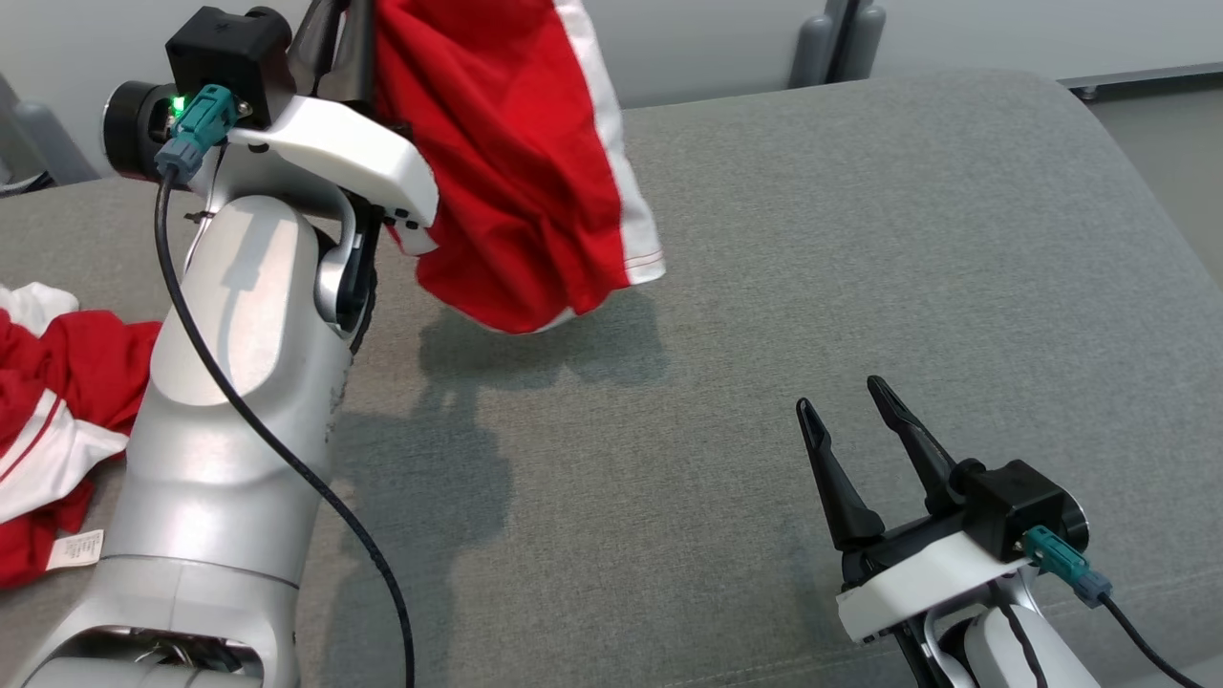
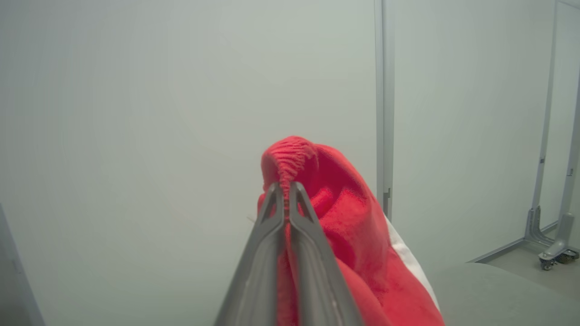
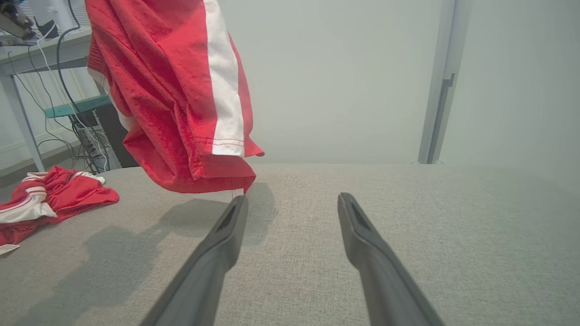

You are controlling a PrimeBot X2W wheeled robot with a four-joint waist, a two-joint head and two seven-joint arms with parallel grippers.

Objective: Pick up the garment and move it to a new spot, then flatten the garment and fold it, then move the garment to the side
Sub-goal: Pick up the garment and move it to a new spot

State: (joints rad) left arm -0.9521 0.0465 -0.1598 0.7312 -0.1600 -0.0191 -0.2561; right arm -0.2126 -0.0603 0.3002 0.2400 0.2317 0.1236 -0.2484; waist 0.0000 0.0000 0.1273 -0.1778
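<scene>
A red garment (image 1: 516,162) with a white side stripe hangs in the air above the grey padded surface (image 1: 812,287), casting a shadow below it. My left gripper (image 2: 286,188) is shut on the garment's (image 2: 358,226) ribbed waistband, raised high at the upper left of the head view. The same garment (image 3: 181,90) dangles in the right wrist view, its hem just clear of the surface. Low at the right, my right gripper (image 1: 841,406) stands open with nothing between its fingers, which also show in its own view (image 3: 292,206).
A second red and white garment (image 1: 53,420) lies crumpled at the left edge of the surface, also seen from the right wrist (image 3: 50,199). A desk with cables (image 3: 41,68) stands beyond it. A metal post (image 3: 437,86) rises behind the surface.
</scene>
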